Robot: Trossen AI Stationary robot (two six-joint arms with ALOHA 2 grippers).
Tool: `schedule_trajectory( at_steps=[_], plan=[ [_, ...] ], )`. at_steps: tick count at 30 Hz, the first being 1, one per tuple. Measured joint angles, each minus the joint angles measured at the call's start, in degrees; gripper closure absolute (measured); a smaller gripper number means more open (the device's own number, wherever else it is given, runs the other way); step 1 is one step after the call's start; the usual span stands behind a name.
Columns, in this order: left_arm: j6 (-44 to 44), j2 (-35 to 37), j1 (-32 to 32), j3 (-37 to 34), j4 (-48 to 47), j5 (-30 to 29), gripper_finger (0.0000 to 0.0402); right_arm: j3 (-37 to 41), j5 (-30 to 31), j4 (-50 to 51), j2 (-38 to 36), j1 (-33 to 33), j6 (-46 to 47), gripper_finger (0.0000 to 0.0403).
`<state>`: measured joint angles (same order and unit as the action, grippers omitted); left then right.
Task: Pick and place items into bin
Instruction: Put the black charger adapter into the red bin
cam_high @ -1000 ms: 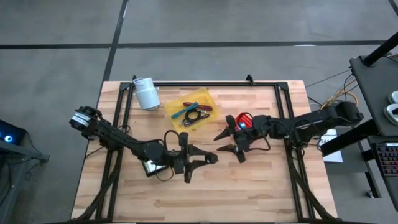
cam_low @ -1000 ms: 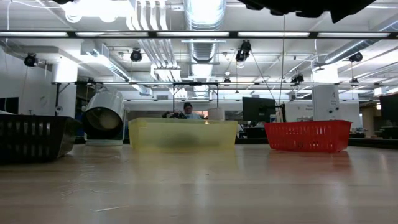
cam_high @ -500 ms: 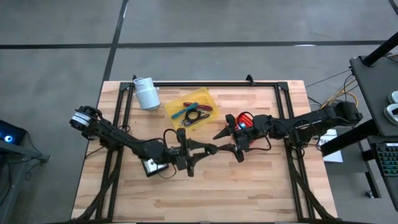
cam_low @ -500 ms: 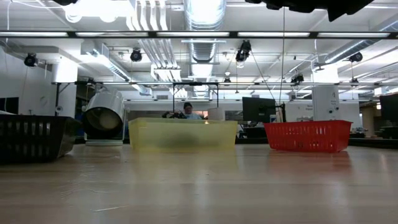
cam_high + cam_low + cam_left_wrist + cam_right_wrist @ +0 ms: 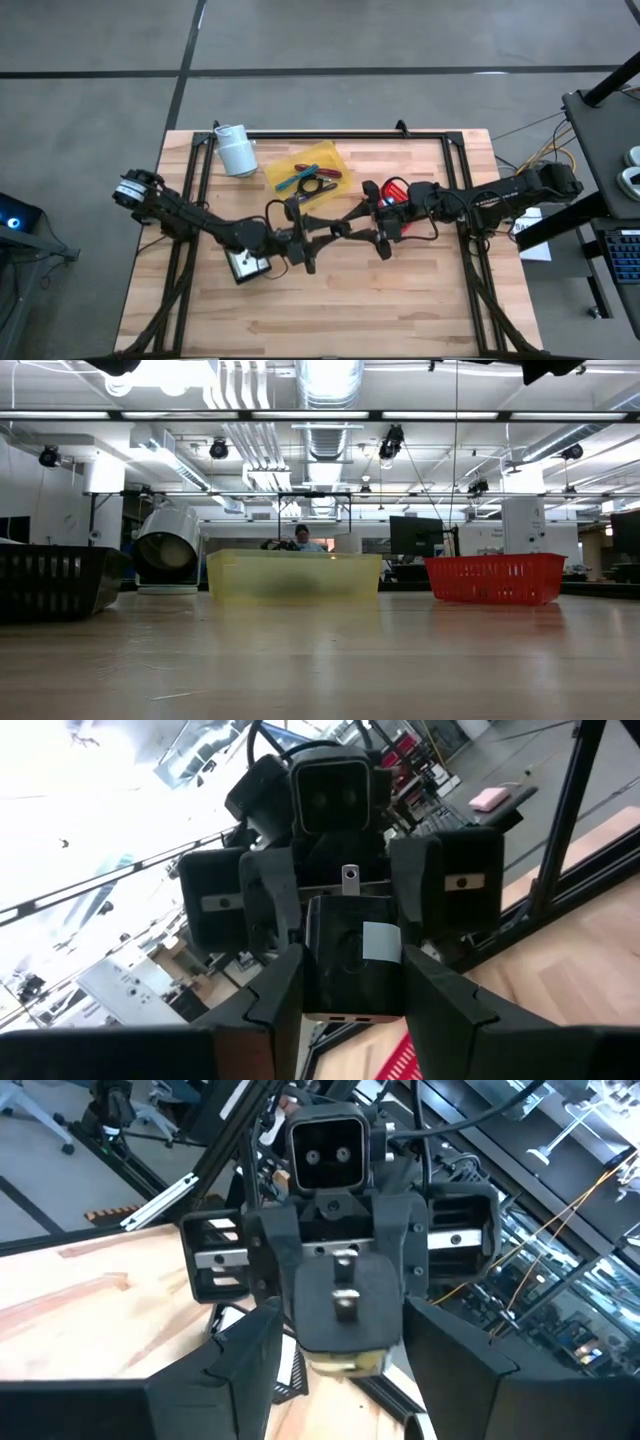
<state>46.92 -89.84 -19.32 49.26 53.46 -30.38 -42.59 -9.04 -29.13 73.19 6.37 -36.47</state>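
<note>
My left gripper [image 5: 325, 238] and my right gripper [image 5: 362, 225] face each other closely above the middle of the table, the left holding a black plug, the right open and empty. In each wrist view, my own fingers stand either side of the other arm's gripper and camera: left gripper [image 5: 350, 1040], right gripper [image 5: 340, 1400]. I cannot tell if they touch. A yellow bin [image 5: 308, 175] lies on the table behind them, holding a teal pen [image 5: 296, 181], a magenta bar [image 5: 318, 171] and a black ring [image 5: 309, 188]. A black basket [image 5: 248, 265] under my left arm shows something white inside.
A red basket [image 5: 393, 191] stands under my right arm, and a white roll [image 5: 235, 150] lies at the far left. In the low view the black basket [image 5: 50, 580], roll [image 5: 168, 550], yellow bin [image 5: 293, 575] and red basket [image 5: 495, 578] stand in a row. A person sits far behind.
My left gripper has gone toward the table's far edge and toward my right gripper, until the two nearly meet. Both arms show less at the top of the low view. My left gripper stays closed on the black plug, and my right gripper stays open.
</note>
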Motion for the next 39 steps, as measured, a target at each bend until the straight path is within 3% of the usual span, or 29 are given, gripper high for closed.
schedule_trajectory(
  at_steps=[18,27,34,39],
  plan=[
    [-0.04,0.0,1.49,0.49,-0.05,1.8,0.0281,-0.11,0.15,0.0,0.07,-0.04,-2.73,0.0214],
    [-0.2,0.0,1.65,0.41,0.02,1.93,0.0281,-0.11,0.24,0.05,0.07,-0.04,-3.34,0.0267],
    [-0.25,0.0,1.65,0.4,0.0,1.87,0.028,-0.11,0.43,0.2,0.07,-0.04,-3.19,0.0268],
    [-0.02,0.02,1.74,0.22,0.37,-0.04,0.0203,-0.04,6.09,1.26,0.07,0.09,-1.95,0.0268]
  ],
)
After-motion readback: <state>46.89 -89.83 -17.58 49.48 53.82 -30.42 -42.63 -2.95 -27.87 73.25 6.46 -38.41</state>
